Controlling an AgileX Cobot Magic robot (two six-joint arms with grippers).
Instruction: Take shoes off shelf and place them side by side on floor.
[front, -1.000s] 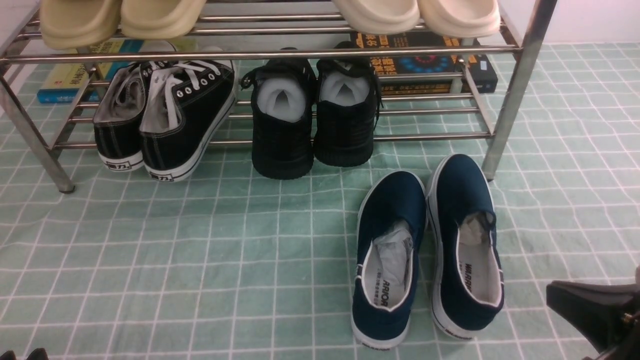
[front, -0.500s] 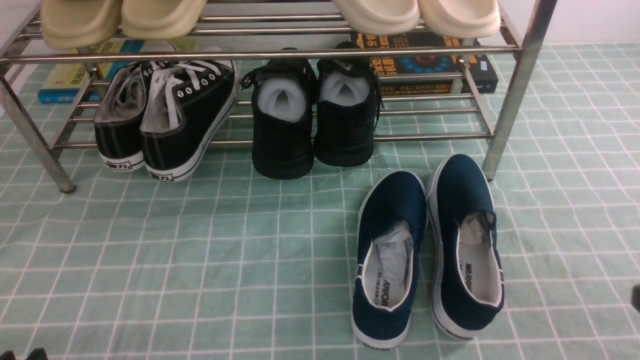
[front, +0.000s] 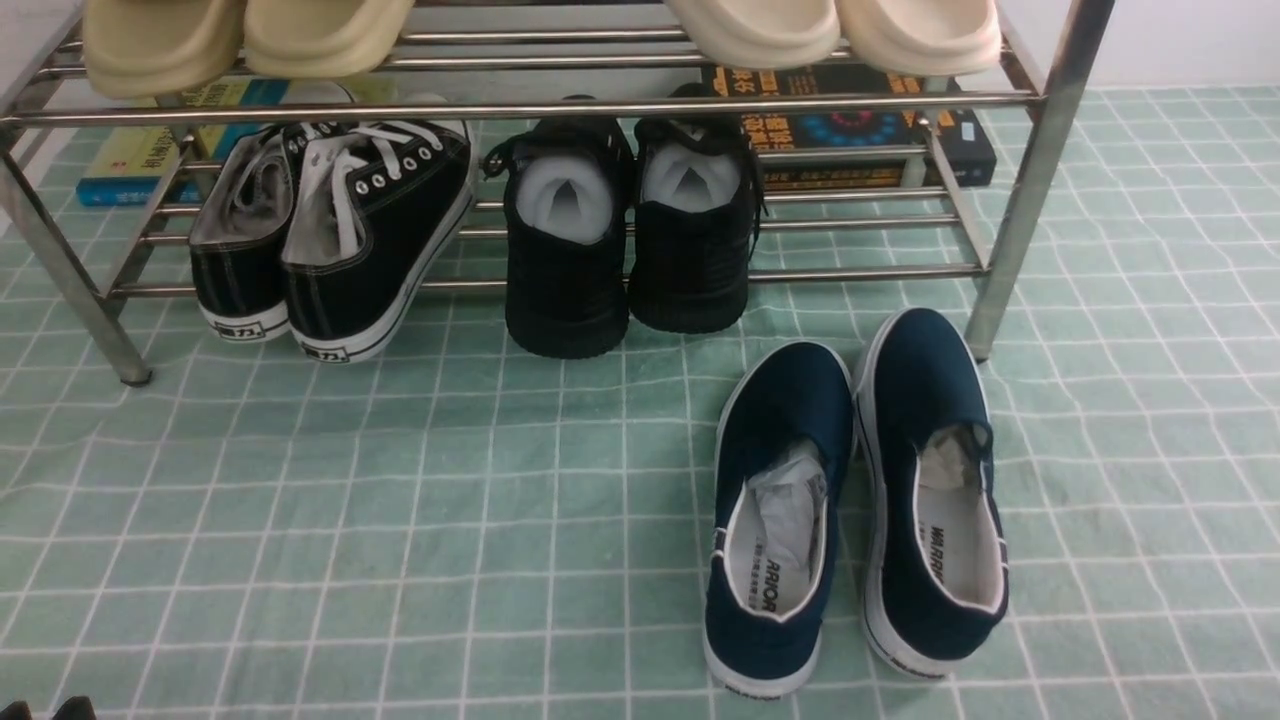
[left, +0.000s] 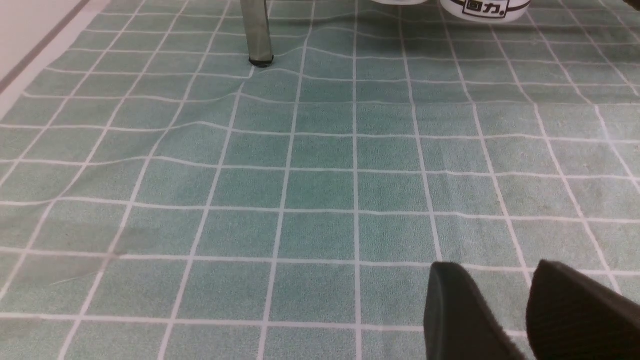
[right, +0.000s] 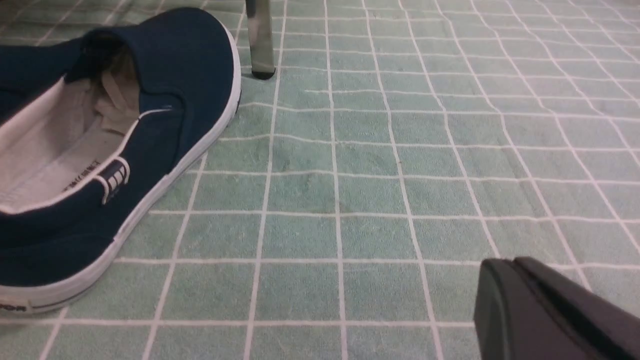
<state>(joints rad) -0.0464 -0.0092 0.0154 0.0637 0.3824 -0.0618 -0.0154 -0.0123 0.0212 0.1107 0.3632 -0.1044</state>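
The two navy slip-on shoes stand side by side on the pale green gridded floor (front: 400, 520), toes toward the shelf: the left shoe (front: 775, 520) and the right shoe (front: 930, 490). Both show white insoles and paper stuffing. The silver shelf (front: 1030, 180) stands just behind them. My right gripper (right: 502, 267) hovers over bare floor beside the right shoe (right: 150, 100), shut on nothing and outside the front view. My left gripper (left: 492, 265) is open over bare floor, far left of the shoes; only its tips (front: 50, 710) show in front.
On the lower tier sit black lace-up sneakers (front: 350, 240) and all-black shoes (front: 620, 250). Beige slippers (front: 240, 35) and cream slippers (front: 830, 30) rest on the top tier. Books (front: 870, 130) lie behind. A shelf leg (right: 260, 40) stands by the right shoe's toe.
My right gripper has pulled back toward the lower right and left the front view. The shoes and the left gripper have not moved.
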